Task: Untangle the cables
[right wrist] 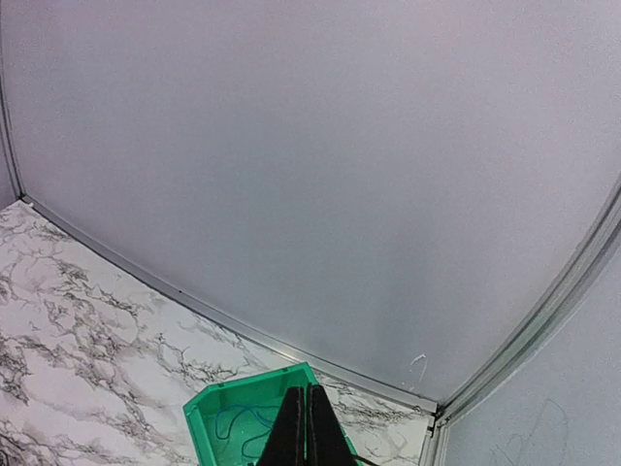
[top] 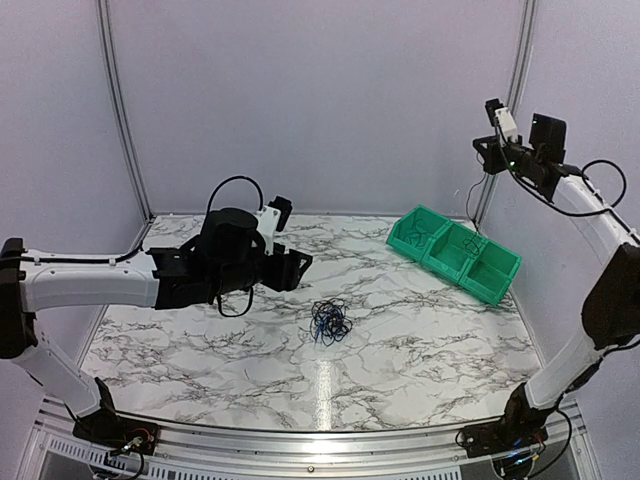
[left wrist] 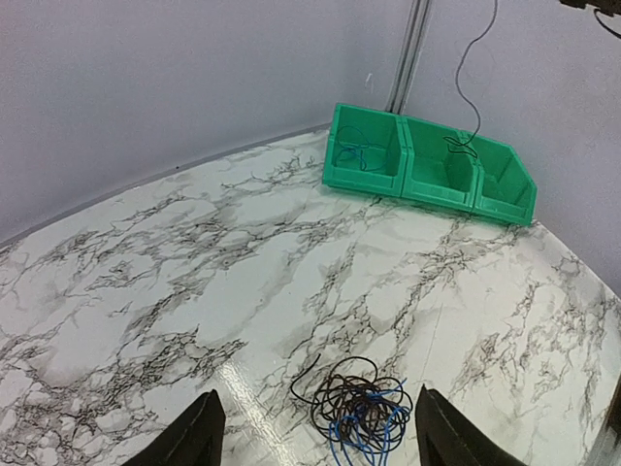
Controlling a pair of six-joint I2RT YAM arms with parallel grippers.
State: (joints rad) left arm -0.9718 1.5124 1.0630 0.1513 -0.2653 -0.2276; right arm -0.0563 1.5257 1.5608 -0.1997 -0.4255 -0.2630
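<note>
Your left gripper (left wrist: 315, 442) hangs wide open well above the marble table (top: 200, 330), and the cables (left wrist: 361, 408), a loose wad of black and blue loops, lie on the table below it. Your right gripper (right wrist: 307, 432) is raised high over the green bin (left wrist: 427, 189), fingers pressed together. A dark wire (left wrist: 464, 87) hangs from it into the middle compartment. A blue wire (left wrist: 349, 153) lies in the left compartment.

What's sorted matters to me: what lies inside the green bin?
Green bin: a blue wire lies in its left compartment, a black wire drops into the middle one. The right looks empty; walls hide some floor.
</note>
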